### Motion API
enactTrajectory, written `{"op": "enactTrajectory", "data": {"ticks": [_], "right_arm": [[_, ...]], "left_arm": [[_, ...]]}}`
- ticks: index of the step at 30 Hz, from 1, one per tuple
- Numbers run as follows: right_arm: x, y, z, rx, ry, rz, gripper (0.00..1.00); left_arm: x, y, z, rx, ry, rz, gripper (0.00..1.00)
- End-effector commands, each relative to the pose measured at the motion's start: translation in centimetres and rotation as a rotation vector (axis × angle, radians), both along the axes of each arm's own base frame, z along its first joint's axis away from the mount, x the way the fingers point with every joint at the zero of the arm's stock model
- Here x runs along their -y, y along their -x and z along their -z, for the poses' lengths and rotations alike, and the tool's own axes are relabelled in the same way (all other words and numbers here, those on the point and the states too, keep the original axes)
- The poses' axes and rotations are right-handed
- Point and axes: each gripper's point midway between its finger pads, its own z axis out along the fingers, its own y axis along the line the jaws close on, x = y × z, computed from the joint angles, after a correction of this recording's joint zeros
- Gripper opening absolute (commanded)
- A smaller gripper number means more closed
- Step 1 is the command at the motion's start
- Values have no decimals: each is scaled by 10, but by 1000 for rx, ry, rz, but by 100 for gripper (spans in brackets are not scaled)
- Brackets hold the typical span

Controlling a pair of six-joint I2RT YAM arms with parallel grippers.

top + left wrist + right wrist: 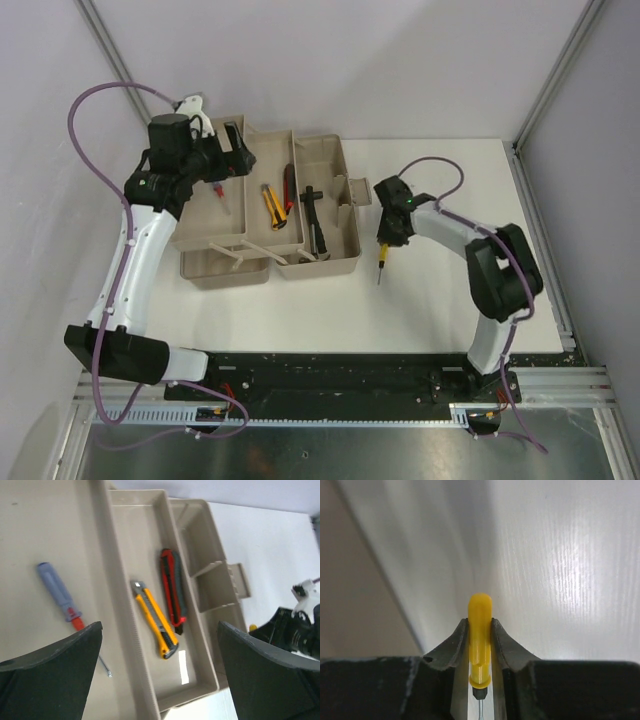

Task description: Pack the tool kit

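Pale walls and an aluminium frame close in a white bench (440,300), where the toolbox (325,155) stands open left of centre with its trays folded out. What the coming move turns on is this: the box lies just to the left of the right jaws, and its right-hand tray, the one with the hammer (313,200) in it, is the nearest compartment. The right arm (470,250) is far closer to that tray than the left arm (140,260), which reaches over the box's far left corner. The right jaws are clamped on the handle of a yellow screwdriver (381,262). In the wrist view the handle's rounded end pokes out past the fingertips (452,647). Its long axis runs far to near, with the shaft pointing toward the arm bases, roughly in line with the trays' long sides. So it looks to need mostly a sideways carry and little turning. Whether its tip is clear of the bench cannot be told. The left jaws are spread wide and hold nothing, with both fingers (50,680) framing the compartments below them. A blue screwdriver (59,594) lies in the left compartment, and a knife (155,625) and a red tool (172,590) lie side by side in the middle tray.
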Motion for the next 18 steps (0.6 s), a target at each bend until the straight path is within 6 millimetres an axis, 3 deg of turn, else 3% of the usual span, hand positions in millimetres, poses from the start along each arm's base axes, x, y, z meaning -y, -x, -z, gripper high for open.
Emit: {"op": "enactTrajectory", "data": {"ticks": [1,6,10,13,18], "right_arm": [[3,-20,-94,202,-142,-20,0],[12,-23,-176,390,-284,-37,0],[-3,-12,-240,533,-428,-122,0],[-18,-1,-278,612,-536,-188,0],[-36,16,-323,700,-669,-267,0]], "left_arm": [[49,19,-33,96,62,249,99],[103,41,-32,112,88,463,99],[151,51,-23,75,215,603,99],[188,55,-12,31,325,700,99],[235,67,-2,-25,404,821,99]]}}
